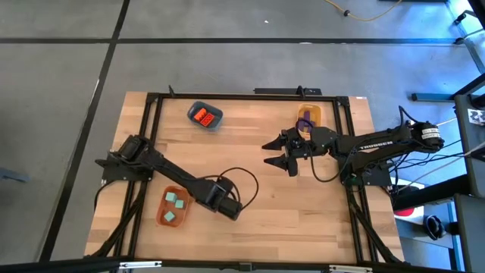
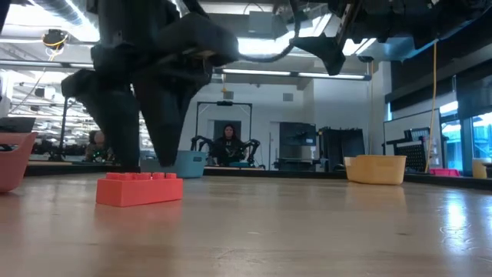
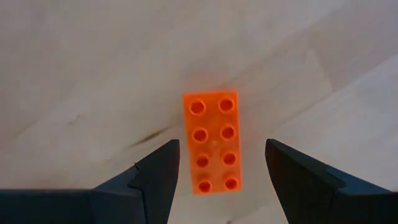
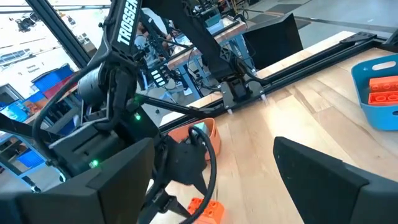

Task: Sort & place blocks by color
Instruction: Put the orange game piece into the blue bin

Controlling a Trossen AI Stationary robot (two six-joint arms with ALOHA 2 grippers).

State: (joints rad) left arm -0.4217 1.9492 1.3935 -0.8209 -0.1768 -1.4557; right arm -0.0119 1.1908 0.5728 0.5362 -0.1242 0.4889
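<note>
An orange-red block [image 3: 212, 142] lies flat on the wooden table, studs up, and also shows in the low view [image 2: 140, 188]. My left gripper [image 3: 222, 146] hangs just above it, pointing down, open, one finger on either long side and clear of it. In the high view this gripper [image 1: 231, 208] hides the block. Teal blocks [image 1: 176, 201] lie in the orange bowl [image 1: 161, 216], red blocks [image 1: 202, 116] in the blue bowl [image 1: 216, 114], and a purple block [image 1: 305, 123] in the yellow bowl [image 1: 312, 112]. My right gripper [image 1: 282, 152] waits open, held level above the table.
The orange bowl stands just left of my left gripper. A black cable [image 1: 246, 182] loops over the table beside that arm. Black frame rails [image 1: 250, 96] run along the table's far and side edges. Bare wood lies between the two grippers and along the near edge.
</note>
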